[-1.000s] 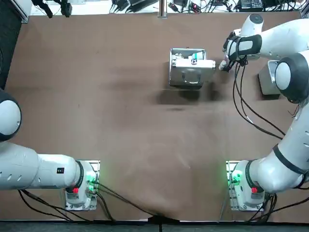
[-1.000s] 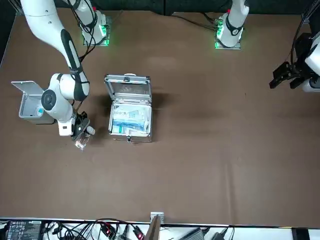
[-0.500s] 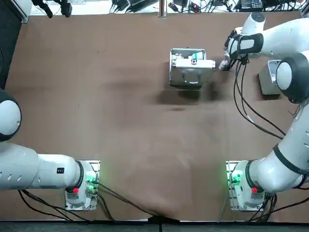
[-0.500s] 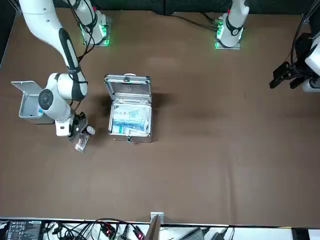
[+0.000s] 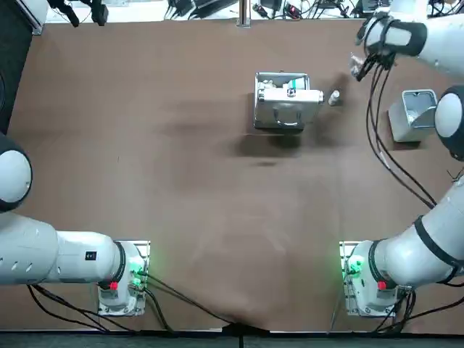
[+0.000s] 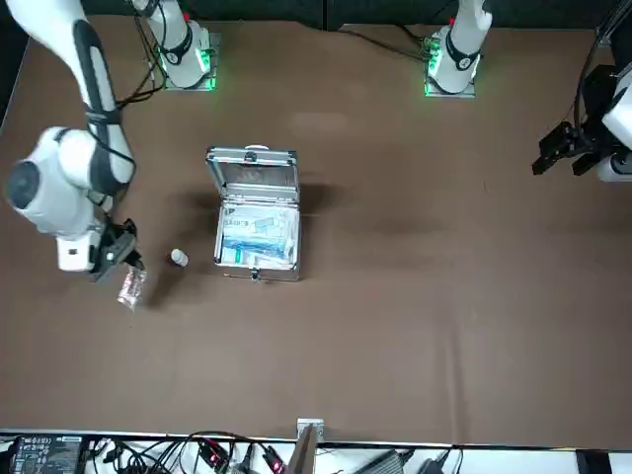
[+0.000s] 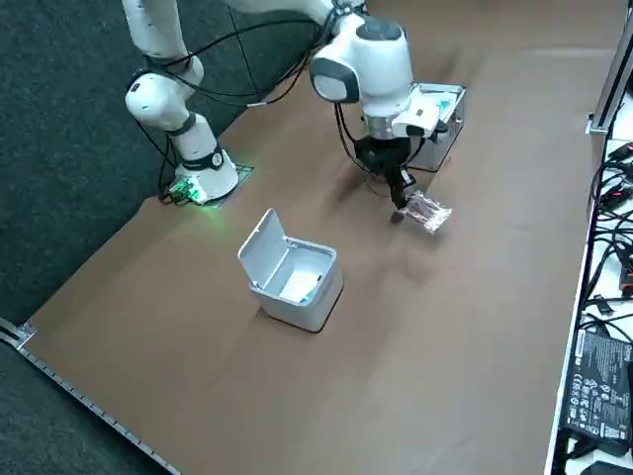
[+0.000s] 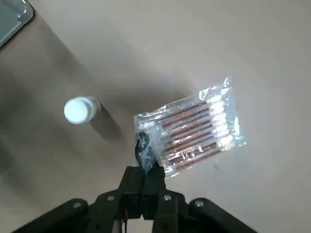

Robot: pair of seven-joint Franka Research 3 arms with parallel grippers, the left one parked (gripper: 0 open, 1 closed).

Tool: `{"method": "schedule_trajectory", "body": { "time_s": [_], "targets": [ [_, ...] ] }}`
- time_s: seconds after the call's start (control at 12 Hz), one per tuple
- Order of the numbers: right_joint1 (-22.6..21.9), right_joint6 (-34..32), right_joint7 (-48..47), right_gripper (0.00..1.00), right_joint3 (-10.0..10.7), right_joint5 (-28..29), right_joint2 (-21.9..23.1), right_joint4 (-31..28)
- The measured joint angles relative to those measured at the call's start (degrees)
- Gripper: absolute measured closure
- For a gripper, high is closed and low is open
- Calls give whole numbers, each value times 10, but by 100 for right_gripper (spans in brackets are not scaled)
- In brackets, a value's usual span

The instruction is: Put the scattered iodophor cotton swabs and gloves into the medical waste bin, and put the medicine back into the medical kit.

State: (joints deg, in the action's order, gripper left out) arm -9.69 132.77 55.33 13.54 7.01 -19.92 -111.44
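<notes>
A clear packet of iodophor cotton swabs (image 8: 194, 128) hangs by one corner from my right gripper (image 8: 146, 167), which is shut on it. The gripper (image 5: 359, 65) is raised above the table, between the medical kit and the waste bin. In the front view the packet (image 6: 130, 286) dangles below the gripper (image 6: 114, 262). A small medicine bottle (image 5: 334, 97) with a white cap stands on the table just right of the open silver medical kit (image 5: 283, 101). The bottle (image 8: 77, 110) is apart from the fingers. No gloves are in view.
The white medical waste bin (image 5: 415, 112) stands with its lid up near the table's right edge, also seen in the right side view (image 7: 292, 272). In the front view my arm hides it. The kit (image 6: 257, 222) holds blue-and-white medicine boxes. Brown tabletop surrounds these.
My right gripper has risen from beside the bottle and moved toward the far right, lifting the swab packet off the table. The bottle stays standing by the kit.
</notes>
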Motion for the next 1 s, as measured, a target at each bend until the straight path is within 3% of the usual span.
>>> {"method": "schedule_trajectory", "body": {
  "time_s": [0.33,1.0],
  "targets": [
    [54,-170,17,99,10,-32,20,93],
    [128,-291,21,99,11,-111,29,109]
  ]
}}
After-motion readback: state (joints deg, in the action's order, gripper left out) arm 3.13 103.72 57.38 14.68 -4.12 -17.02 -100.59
